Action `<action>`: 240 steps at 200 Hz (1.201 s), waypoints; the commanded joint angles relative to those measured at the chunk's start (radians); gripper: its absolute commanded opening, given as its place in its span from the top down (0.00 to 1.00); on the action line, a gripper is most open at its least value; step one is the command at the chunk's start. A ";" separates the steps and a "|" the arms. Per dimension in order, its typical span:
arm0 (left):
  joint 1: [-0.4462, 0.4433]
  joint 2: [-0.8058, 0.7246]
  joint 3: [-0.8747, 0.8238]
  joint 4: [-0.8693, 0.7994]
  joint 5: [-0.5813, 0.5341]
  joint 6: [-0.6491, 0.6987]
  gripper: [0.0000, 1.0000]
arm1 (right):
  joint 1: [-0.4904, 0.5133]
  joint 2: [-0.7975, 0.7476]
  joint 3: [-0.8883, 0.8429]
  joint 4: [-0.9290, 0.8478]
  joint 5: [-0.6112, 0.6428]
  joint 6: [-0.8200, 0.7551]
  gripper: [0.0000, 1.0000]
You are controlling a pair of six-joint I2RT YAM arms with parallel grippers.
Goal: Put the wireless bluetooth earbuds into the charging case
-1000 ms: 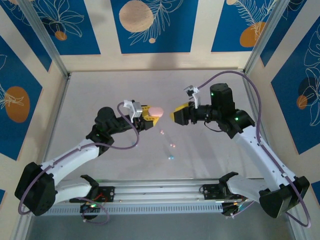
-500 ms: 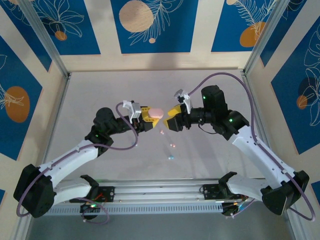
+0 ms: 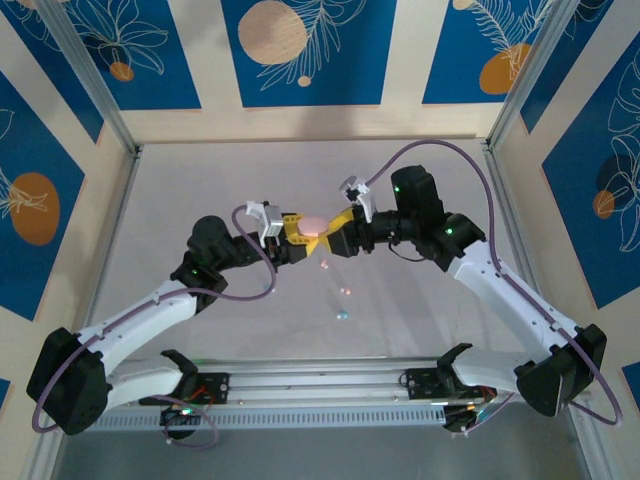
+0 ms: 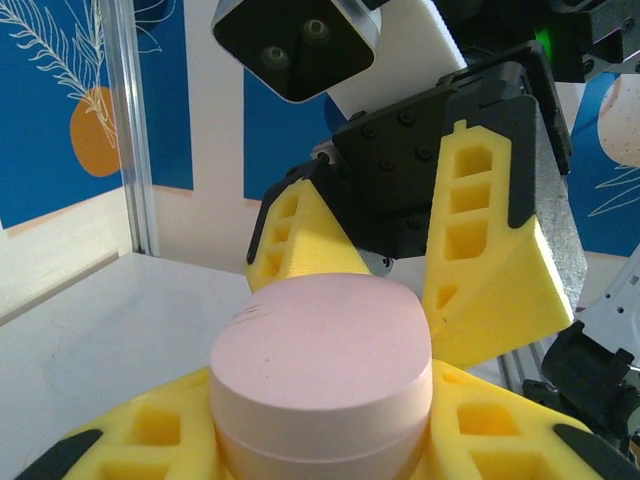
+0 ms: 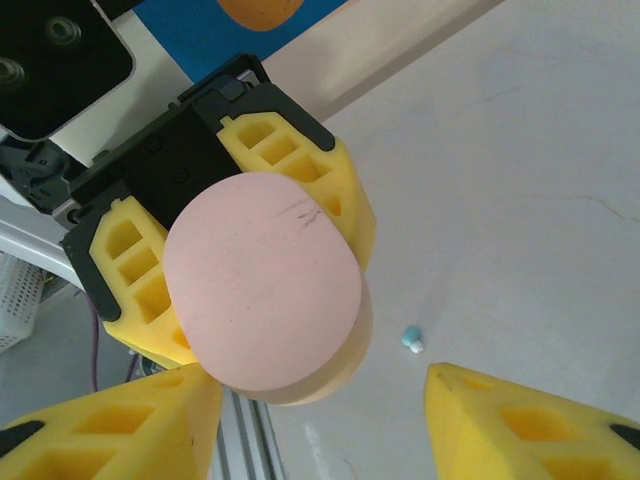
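Pale tabletop below. The left gripper clamps a pink case, lid shut, facing the right gripper — its jaws are spread, flanking the lid, seemingly without contact. Earbuds lie on the table beneath — nearer the right arm.

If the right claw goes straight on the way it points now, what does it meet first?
Most likely the pink charging case gripped by the left claw. It sits directly ahead of the right claw, in line with the space between its open jaws; how far off it is remains unclear.
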 commanded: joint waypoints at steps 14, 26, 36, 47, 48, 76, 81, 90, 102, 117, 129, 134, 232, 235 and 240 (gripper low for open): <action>-0.014 -0.023 0.015 0.007 0.069 0.023 0.72 | -0.059 0.035 0.060 0.029 -0.047 0.102 0.45; -0.014 -0.023 0.018 -0.001 0.071 0.030 0.72 | -0.075 0.048 0.071 0.029 -0.085 0.132 0.45; -0.014 -0.023 0.020 -0.006 0.071 0.034 0.72 | -0.082 0.058 0.079 0.029 -0.106 0.156 0.45; -0.014 -0.021 0.021 -0.001 0.071 0.034 0.72 | -0.085 0.070 0.088 0.025 -0.116 0.176 0.45; -0.014 -0.021 0.021 -0.002 0.071 0.034 0.72 | -0.085 0.071 0.089 0.025 -0.117 0.177 0.45; -0.013 -0.020 0.020 0.017 0.065 0.026 0.72 | -0.084 0.102 0.108 -0.007 -0.100 0.193 0.45; -0.014 -0.021 0.019 0.023 0.062 0.025 0.72 | -0.084 0.107 0.112 -0.018 -0.089 0.196 0.44; -0.016 -0.024 0.013 0.036 0.056 0.026 0.72 | -0.084 0.117 0.124 -0.036 -0.075 0.209 0.44; -0.015 -0.029 0.002 0.048 0.040 0.033 0.72 | -0.085 0.127 0.143 -0.056 -0.070 0.242 0.44; -0.017 -0.035 -0.012 0.064 0.021 0.051 0.72 | -0.091 0.132 0.160 -0.062 -0.101 0.303 0.42; -0.017 -0.038 -0.019 0.073 0.012 0.061 0.72 | -0.093 0.138 0.175 -0.079 -0.102 0.367 0.42; -0.017 -0.038 -0.019 0.076 0.008 0.066 0.72 | -0.094 0.141 0.180 -0.090 -0.107 0.387 0.42; -0.019 -0.033 -0.022 0.123 -0.051 0.101 0.71 | -0.099 0.030 0.086 -0.064 -0.194 0.534 0.41; -0.019 -0.034 -0.021 0.125 -0.052 0.101 0.71 | -0.099 0.027 0.083 -0.064 -0.198 0.535 0.41; -0.020 -0.033 -0.023 0.127 -0.054 0.101 0.71 | -0.099 0.023 0.078 -0.063 -0.202 0.537 0.41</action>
